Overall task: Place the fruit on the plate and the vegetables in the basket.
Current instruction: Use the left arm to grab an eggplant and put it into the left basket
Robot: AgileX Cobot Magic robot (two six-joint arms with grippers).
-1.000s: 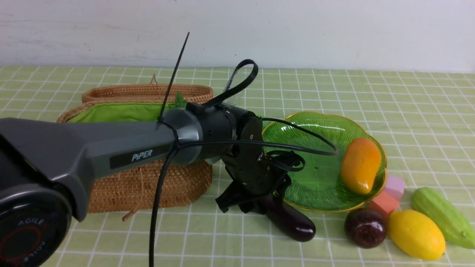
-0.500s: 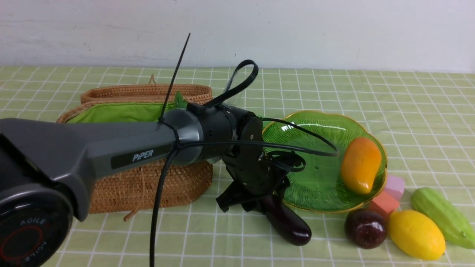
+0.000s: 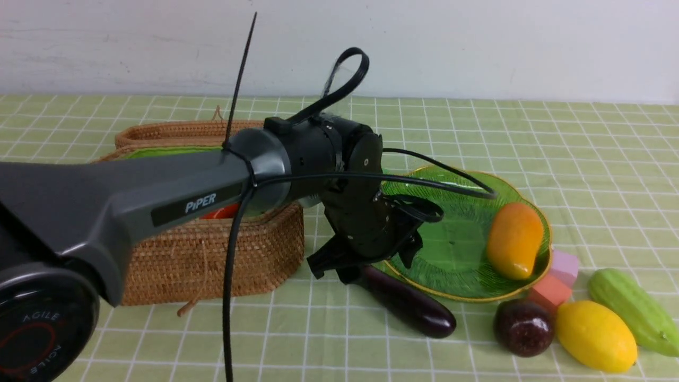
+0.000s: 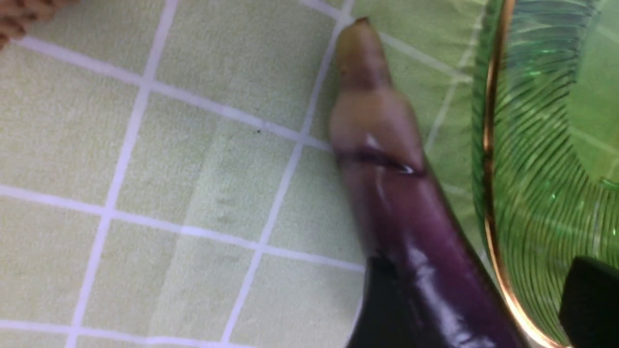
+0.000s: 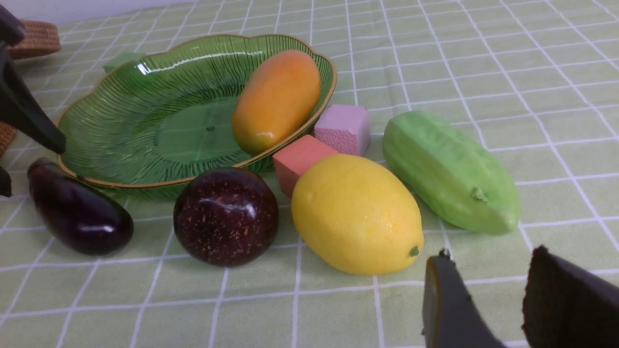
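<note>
Lifted left pincer hides eggplant stem from front.

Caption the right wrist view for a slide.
Mango on the green glass plate; eggplant, purple fruit, lemon and gourd lie beside it on the checked cloth.

The eggplant lies on the checked cloth, just beside the plate rim.

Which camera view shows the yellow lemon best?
The right wrist view: the lemon is close, whole and sharp. The front view shows it small, near the corner. The left wrist view misses it.
</note>
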